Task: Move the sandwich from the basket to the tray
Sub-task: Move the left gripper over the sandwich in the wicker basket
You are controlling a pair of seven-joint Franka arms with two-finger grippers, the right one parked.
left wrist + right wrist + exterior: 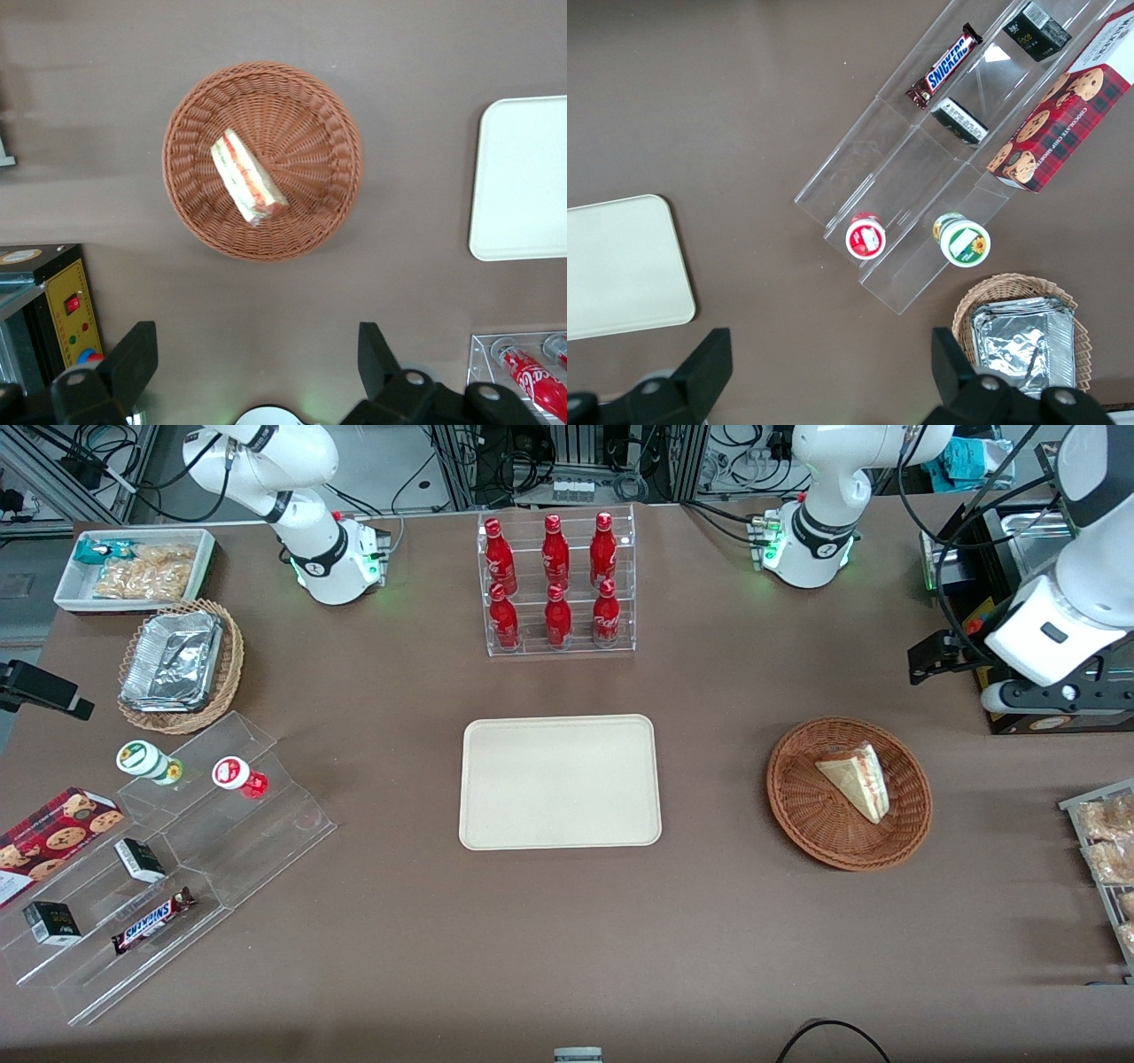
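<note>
The sandwich (856, 779) lies in the basket (802, 802), tipped on its side against the woven wall, nearer the working arm's end of the bench (797, 957). We see it untouched: our tool (257, 372) hangs high above the bench with its fingers (131, 359) spread wide apart and nothing between them, and the basket sits below and ahead of it in the wrist view. The tray (560, 782) lies bare near the middle of the bench, well apart from the basket, with a rack of red bottles (555, 584) closer to the arms' edge.

We judge the pick has not begun, and several things could spoil it. The wedge rests at a slant on a curved wicker floor, so fingers coming straight down may strike the rim or the weave before they close. The clear wrap looks slippery, and a pinch across the sloped faces could squeeze the wedge out sideways. Soft bread may crush under a hard grip. The light basket may lift or slide if a finger catches it.
</note>
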